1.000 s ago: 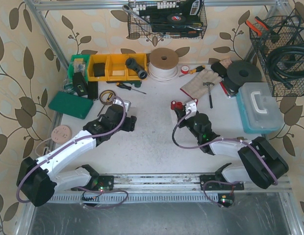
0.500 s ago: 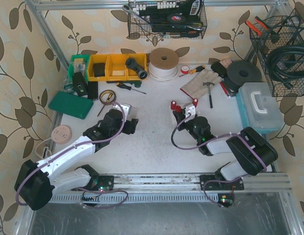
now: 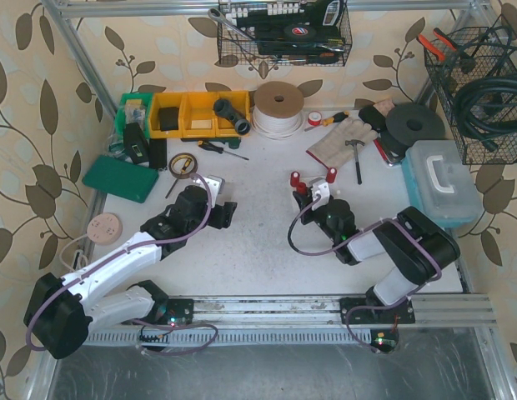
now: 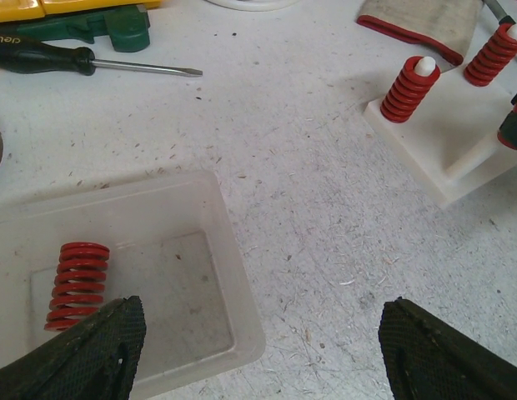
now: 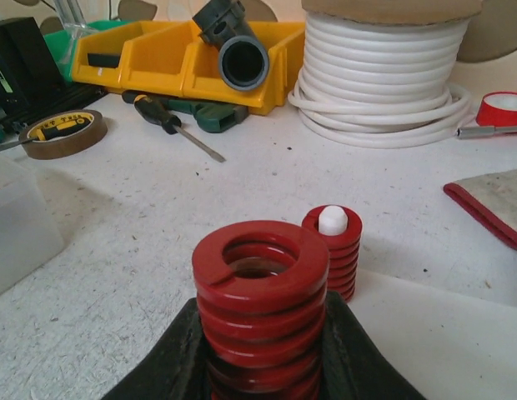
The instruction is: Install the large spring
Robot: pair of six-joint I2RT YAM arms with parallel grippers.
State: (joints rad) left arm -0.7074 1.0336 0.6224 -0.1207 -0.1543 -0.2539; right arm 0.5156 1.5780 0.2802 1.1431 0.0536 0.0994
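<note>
right tool (image 5: pixel 260 367) clamps the large spring (image 5: pixel 260 283) upright between its black fingers (image 5: pixel 171 362), at the near edge of the white block (image 5: pixel 442 333); whether the coil is over a peg cannot be told. just behind it a smaller red spring (image 5: pixel 333 250) sits on a white peg (image 5: pixel 332 219) of that block. left tool (image 4: pixel 263 354) stands wide apart, holding nothing, over the rim of a clear tray (image 4: pixel 233 325) on the surface (image 4: pixel 308 208); another red spring (image 4: pixel 77 283) lies on its side in the tray.
</note>
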